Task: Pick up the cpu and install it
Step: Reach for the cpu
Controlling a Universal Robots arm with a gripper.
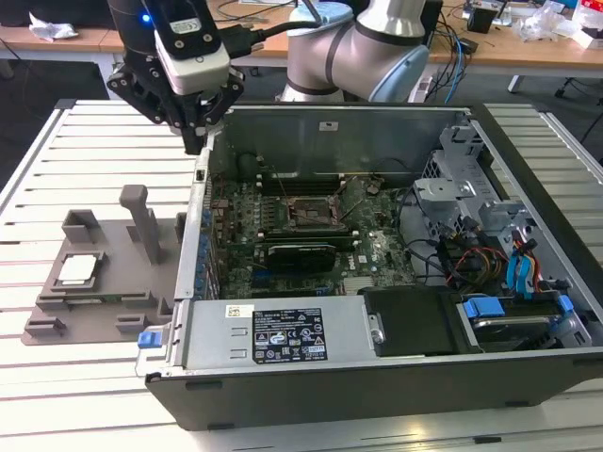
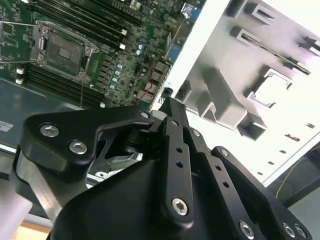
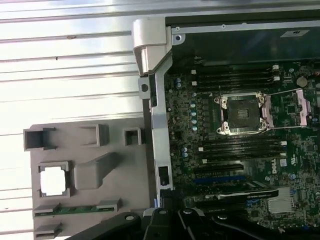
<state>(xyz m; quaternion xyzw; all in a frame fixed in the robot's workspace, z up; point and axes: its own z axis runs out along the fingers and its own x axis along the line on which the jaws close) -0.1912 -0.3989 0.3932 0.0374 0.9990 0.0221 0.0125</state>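
Observation:
The cpu (image 1: 77, 269) is a small silver square lying flat in a recess of the grey plastic tray (image 1: 113, 282), to the exterior view's left of the computer case; both wrist views show the cpu (image 3: 53, 181) (image 2: 274, 90) too. My gripper (image 1: 198, 141) hangs above the case's left wall, higher than the tray and well apart from the cpu. Its black fingers meet at the tip, shut with nothing held, in both wrist views (image 2: 167, 104) (image 3: 164, 201). Inside the case, the motherboard socket (image 1: 306, 209) (image 3: 243, 114) (image 2: 62, 50) stands uncovered, its metal frame folded back.
The open computer case (image 1: 377, 358) fills the middle of the slatted white table (image 1: 57, 160). Upright posts (image 1: 141, 218) rise from the tray near the cpu. Drive cages and cables (image 1: 490, 245) crowd the case at the exterior view's right. The arm's grey body (image 1: 358, 47) stands behind the case.

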